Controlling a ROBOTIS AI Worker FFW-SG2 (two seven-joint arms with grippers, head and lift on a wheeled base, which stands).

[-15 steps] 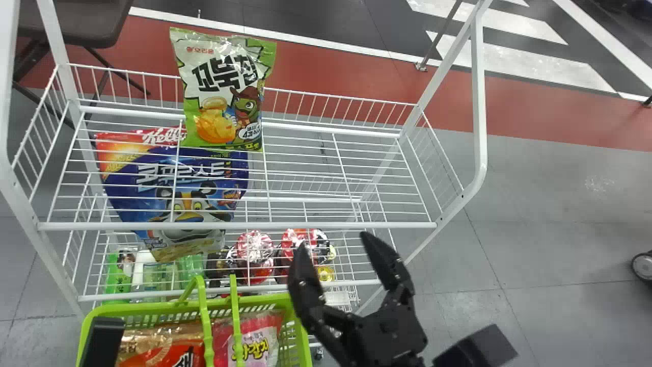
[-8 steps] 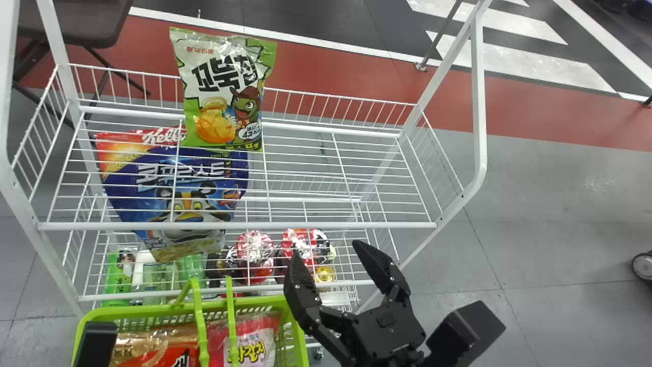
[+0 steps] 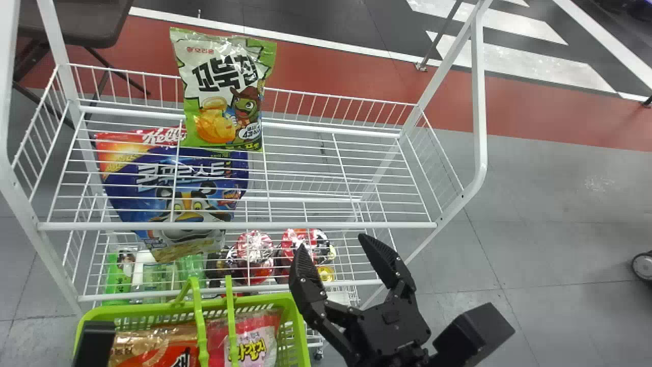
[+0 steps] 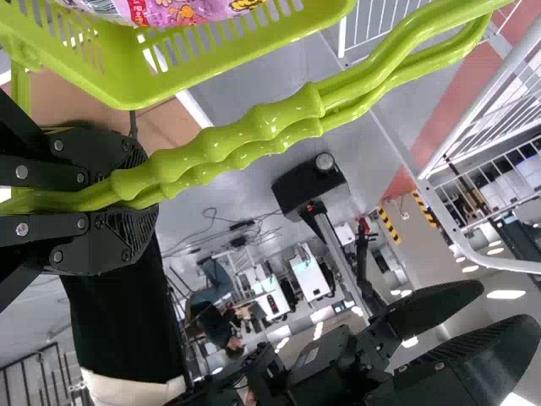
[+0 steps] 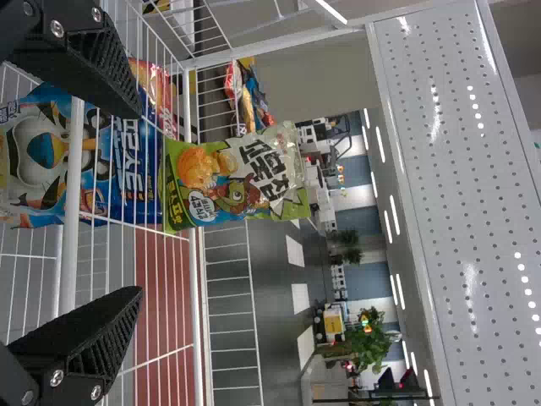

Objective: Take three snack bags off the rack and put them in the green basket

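Observation:
The green-and-white snack bag (image 3: 224, 92) stands upright at the back of the top shelf, left of centre; the right wrist view shows this snack bag (image 5: 232, 178) too. My right gripper (image 3: 333, 242) is open and empty in front of the rack, lower right of the bag; in its wrist view, the right gripper (image 5: 139, 203) has its fingers wide apart. The green basket (image 3: 295, 316) holds an orange-red bag (image 3: 153, 349) and a pink bag (image 3: 254, 341). My left gripper (image 3: 94, 344) is at the basket's left; in its wrist view, the left gripper (image 4: 131, 199) is shut on the basket handles (image 4: 245, 127).
The white wire rack (image 3: 234, 225) lies ahead, its front rail between the right gripper and the snack bag. A blue cereal bag (image 3: 173, 188) stands on the shelf below. Bottles (image 3: 119, 272) and red-lidded cups (image 3: 254, 247) sit lower. A dark chair (image 3: 76, 23) is behind at left.
The right gripper dipped down and slightly left, then came back up and right, staying open. The basket and the left gripper have shifted slightly left.

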